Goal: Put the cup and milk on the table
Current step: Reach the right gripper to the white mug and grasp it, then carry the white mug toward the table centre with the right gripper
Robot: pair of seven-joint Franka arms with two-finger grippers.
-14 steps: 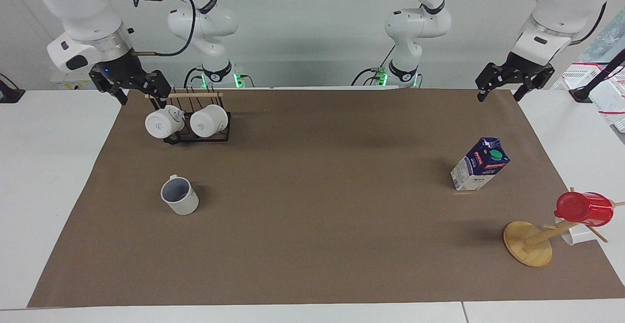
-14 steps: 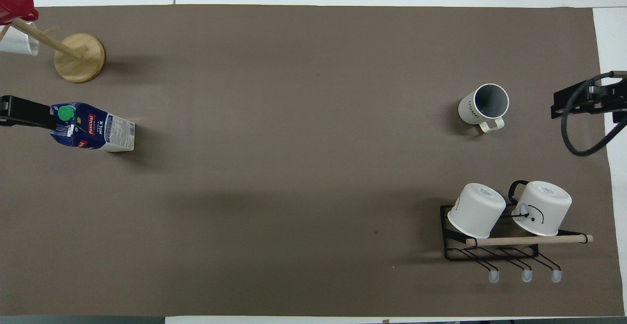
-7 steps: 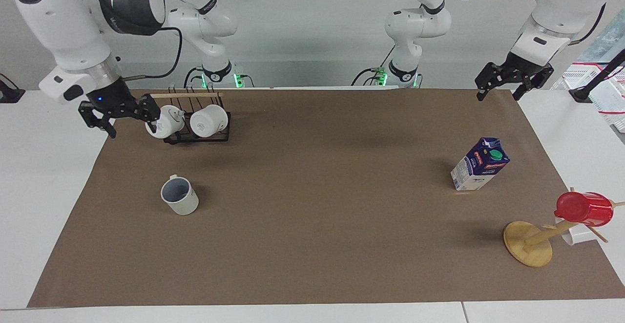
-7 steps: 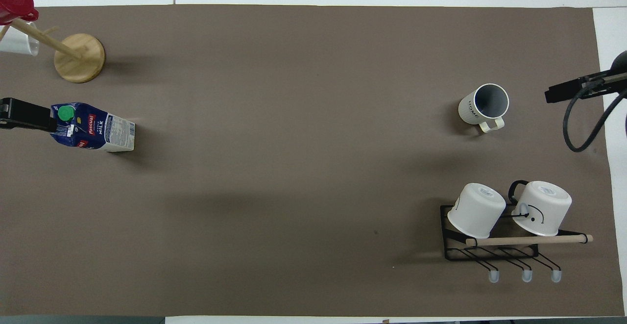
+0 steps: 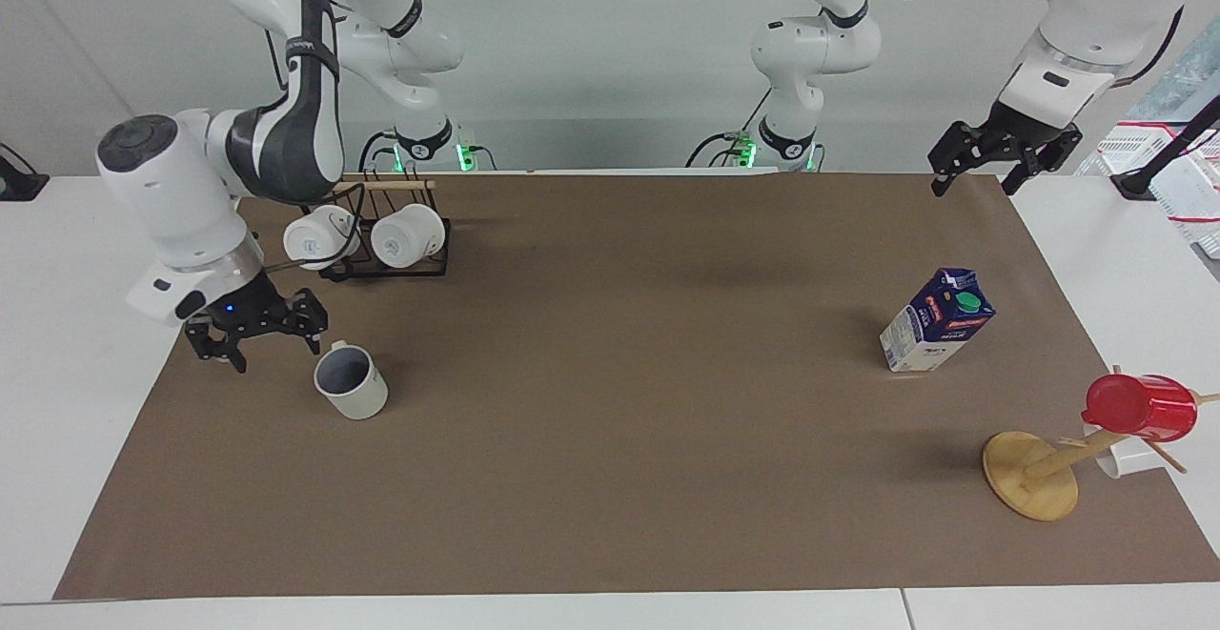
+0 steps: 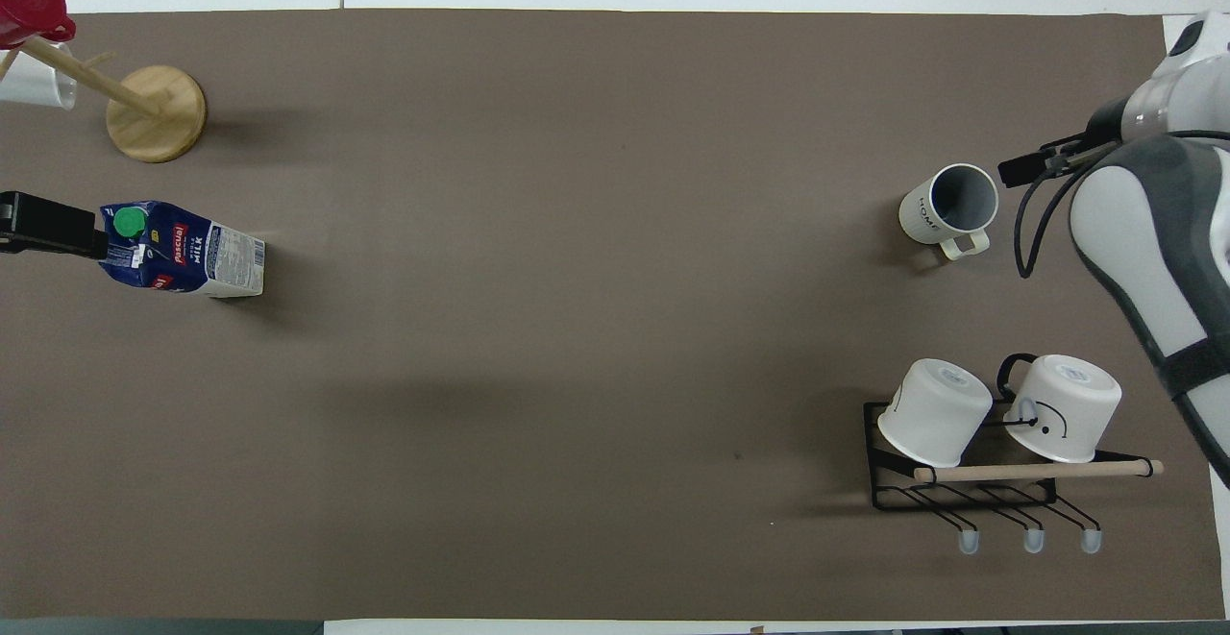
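The off-white cup (image 5: 351,384) stands upright on the brown paper of the table (image 5: 610,477), toward the right arm's end; it also shows in the overhead view (image 6: 947,203), its handle turned toward the robots. My right gripper (image 5: 254,346) is open and still raised, just beside the cup and apart from it; it shows in the overhead view too (image 6: 1036,164). The blue and white milk (image 5: 937,321) stands on the paper toward the left arm's end and shows in the overhead view (image 6: 183,249). My left gripper (image 5: 991,172) is open and empty, raised over the paper's corner.
A black rack (image 5: 386,263) with two white mugs stands near the robots, nearer to them than the cup. A wooden mug tree (image 5: 1031,476) with a red cup (image 5: 1139,408) stands farther from the robots than the milk. A white crate (image 5: 1177,177) sits off the paper.
My right gripper has come down from beside the rack to just beside the cup, still open. The left arm has hardly moved. Cup and milk have not moved.
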